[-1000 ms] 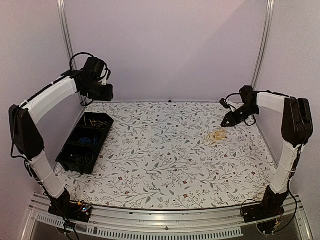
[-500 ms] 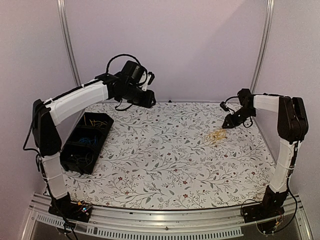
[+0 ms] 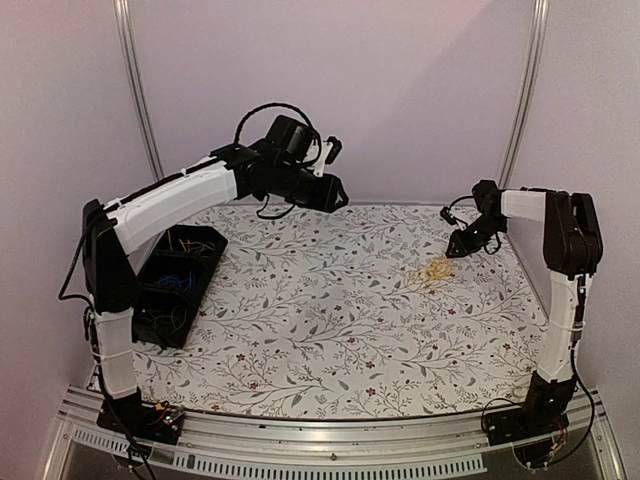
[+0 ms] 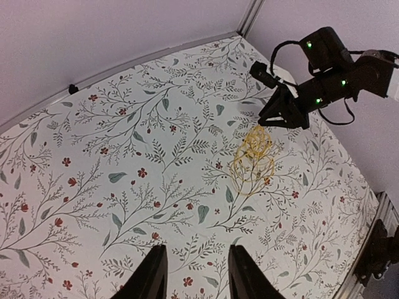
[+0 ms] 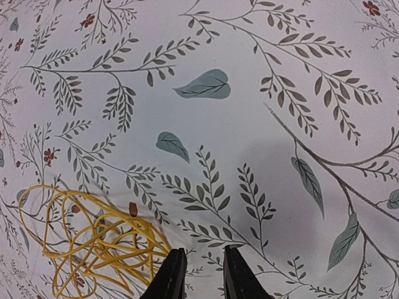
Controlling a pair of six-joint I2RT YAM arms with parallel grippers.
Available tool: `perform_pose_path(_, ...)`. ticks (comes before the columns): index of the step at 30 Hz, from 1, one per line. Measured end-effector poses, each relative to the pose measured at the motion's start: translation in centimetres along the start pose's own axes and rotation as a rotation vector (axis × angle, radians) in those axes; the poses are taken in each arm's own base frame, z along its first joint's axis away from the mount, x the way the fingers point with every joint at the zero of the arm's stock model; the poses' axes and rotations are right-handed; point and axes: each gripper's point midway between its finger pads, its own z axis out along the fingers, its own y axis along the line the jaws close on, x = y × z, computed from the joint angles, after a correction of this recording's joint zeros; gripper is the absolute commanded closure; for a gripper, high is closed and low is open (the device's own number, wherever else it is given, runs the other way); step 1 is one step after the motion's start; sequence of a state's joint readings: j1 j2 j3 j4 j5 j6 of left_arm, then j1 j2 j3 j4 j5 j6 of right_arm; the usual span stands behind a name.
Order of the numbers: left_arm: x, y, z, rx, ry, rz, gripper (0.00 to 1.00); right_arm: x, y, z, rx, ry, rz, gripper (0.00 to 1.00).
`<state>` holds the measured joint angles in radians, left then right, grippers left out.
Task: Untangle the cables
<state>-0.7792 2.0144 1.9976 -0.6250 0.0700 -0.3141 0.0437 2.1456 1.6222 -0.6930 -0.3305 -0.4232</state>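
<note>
A small tangle of thin yellow cables (image 3: 437,268) lies on the floral table at the right; it also shows in the left wrist view (image 4: 254,156) and in the right wrist view (image 5: 93,246). My right gripper (image 3: 456,245) hovers low, just behind and to the right of the tangle, and is also seen from the left wrist (image 4: 280,113). Its jaws (image 5: 202,274) stand a narrow gap apart and hold nothing; the cables lie just left of the left finger. My left gripper (image 3: 335,193) is high over the back middle of the table, open and empty (image 4: 196,274).
A black divided tray (image 3: 140,312) stands at the table's left edge with blue and yellow wires in its compartments. The back wall and two metal posts close off the far side. The floral cloth (image 3: 320,310) covers the table.
My left arm has swung right, from above the tray to over the back middle of the table. My right gripper has edged a little closer to the yellow tangle.
</note>
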Motion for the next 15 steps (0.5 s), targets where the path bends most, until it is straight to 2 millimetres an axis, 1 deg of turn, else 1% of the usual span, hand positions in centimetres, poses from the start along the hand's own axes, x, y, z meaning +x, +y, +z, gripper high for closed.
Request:
perform_pose_path(3, -0.06, -0.02, 0.04, 0.002, -0.002, -0.005, 0.63, 0.45, 0.02, 0.47, -0.007, 0.016, 0.001, 0.75)
perform_pose_path(9, 0.10, 0.04, 0.28, 0.001, 0.002, -0.011, 0.63, 0.45, 0.08, 0.47, -0.011, 0.014, 0.000, 0.77)
perform_pose_path(12, 0.15, 0.06, 0.33, 0.000, 0.004, -0.012, 0.63, 0.59, 0.17, 0.29, -0.017, 0.010, 0.004, 0.77)
perform_pose_path(15, 0.16, 0.07, 0.35, 0.000, 0.004, -0.013, 0.63, 0.81, 0.74, -0.49, -0.035, -0.002, 0.004, 0.77)
